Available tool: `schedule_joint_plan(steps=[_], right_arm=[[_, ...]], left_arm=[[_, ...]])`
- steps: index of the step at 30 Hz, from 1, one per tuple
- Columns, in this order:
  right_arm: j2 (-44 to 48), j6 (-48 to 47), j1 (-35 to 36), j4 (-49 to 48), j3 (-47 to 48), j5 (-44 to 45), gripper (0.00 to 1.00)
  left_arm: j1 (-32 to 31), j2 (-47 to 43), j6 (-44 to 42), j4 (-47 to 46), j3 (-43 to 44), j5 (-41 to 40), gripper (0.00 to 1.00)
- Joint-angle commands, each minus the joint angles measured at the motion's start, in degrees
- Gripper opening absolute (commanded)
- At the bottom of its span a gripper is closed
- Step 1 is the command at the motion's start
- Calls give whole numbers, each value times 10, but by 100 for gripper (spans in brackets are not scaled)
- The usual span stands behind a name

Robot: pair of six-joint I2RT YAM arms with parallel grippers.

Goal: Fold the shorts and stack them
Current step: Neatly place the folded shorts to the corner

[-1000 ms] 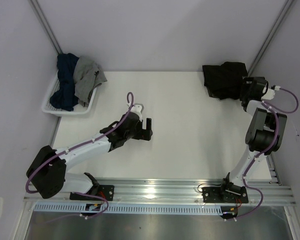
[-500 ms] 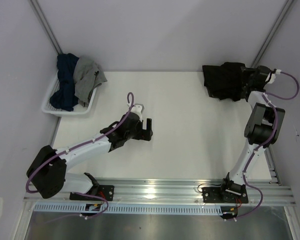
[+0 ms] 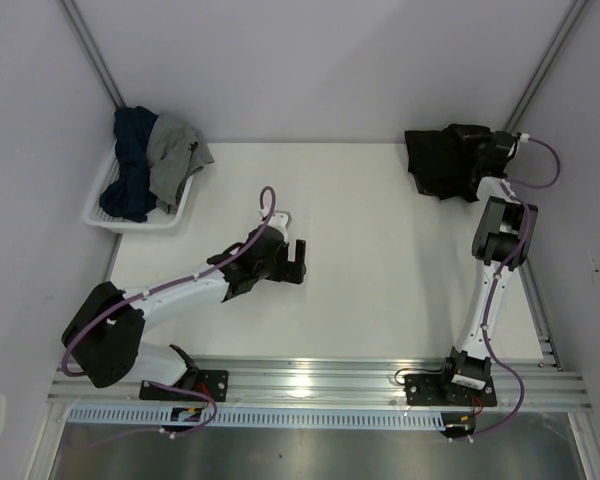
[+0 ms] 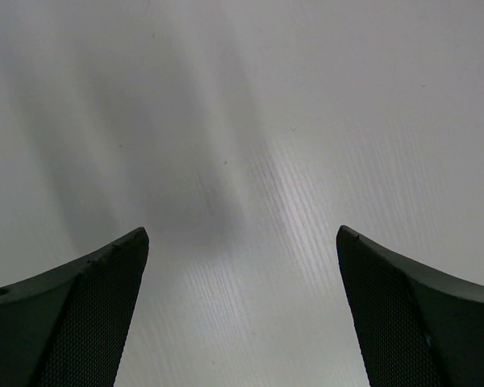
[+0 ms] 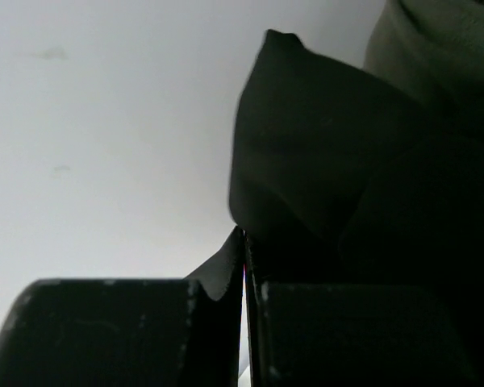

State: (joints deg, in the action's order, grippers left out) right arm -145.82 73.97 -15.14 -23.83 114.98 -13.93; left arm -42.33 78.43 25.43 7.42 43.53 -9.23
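Your right gripper point(image 5: 244, 258) has just snapped from spread to pressed together. It now appears to pinch a thin edge of the black shorts point(image 3: 445, 160), which lie bunched at the far right corner of the counter point(image 3: 380, 250). In the same second the arm reached further in over the pile. That looks like the pick that starts the fold, so check the hold before pulling. A strip of the olive-green shorts point(image 5: 444, 40) shows just behind the black cloth. Your left gripper point(image 4: 242, 242) stays spread wide over bare counter, well apart from both pairs. No brand, label or writing can be read anywhere.
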Motion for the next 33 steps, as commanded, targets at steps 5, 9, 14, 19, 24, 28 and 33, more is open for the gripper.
schedule_joint_plan(steps=[5,9,14,19,24,28,33], right_arm=[[-69,26,-3,-80,28,61,0],[-69,7,5,-123,-5,131,5],[-129,38,11,-50,81,139,14],[-121,45,12,-30,69,138,50],[-69,14,4,-28,59,107,78],[2,-3,-9,-42,33,78,83],[73,-8,-17,-60,-39,40,81]], left_arm=[[-4,8,-14,-4,37,-5,99],[-4,15,-16,0,45,-5,99],[-4,22,-15,0,47,-4,99],[-4,15,-10,0,43,1,99],[-4,-20,-11,10,31,-7,99],[-4,-56,-13,19,24,-16,99],[-4,-92,-12,30,10,-19,99]])
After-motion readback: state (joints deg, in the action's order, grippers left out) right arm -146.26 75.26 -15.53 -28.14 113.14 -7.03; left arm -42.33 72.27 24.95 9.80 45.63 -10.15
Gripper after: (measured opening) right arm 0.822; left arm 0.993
